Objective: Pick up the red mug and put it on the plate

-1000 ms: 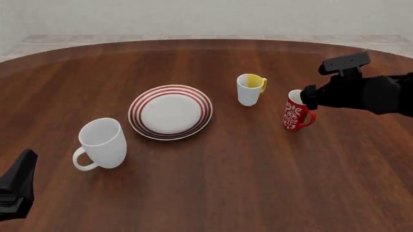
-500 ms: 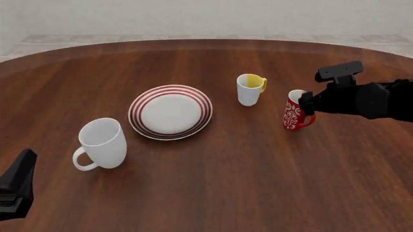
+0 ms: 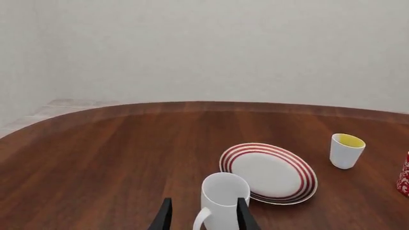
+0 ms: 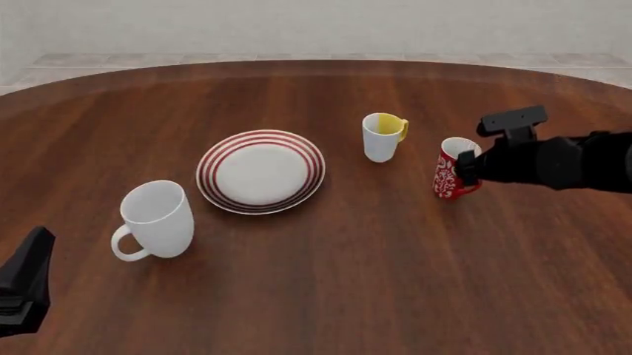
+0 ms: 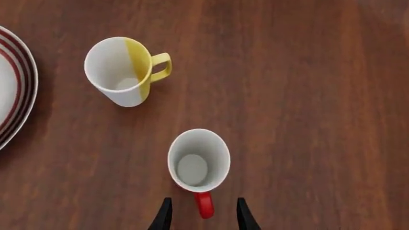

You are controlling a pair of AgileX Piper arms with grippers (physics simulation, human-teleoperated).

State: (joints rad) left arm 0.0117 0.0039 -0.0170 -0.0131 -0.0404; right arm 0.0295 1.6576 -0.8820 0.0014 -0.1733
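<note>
The right gripper [image 5: 200,215] hung open, holding nothing, its fingers straddling the handle [image 5: 204,204] of the red mug [image 5: 198,159], apparently lined up to grasp there.

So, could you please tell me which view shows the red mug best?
The right wrist view: the whole red mug from above, handle between open fingers. Front view shows it partly behind the right gripper; left wrist, only an edge.
</note>
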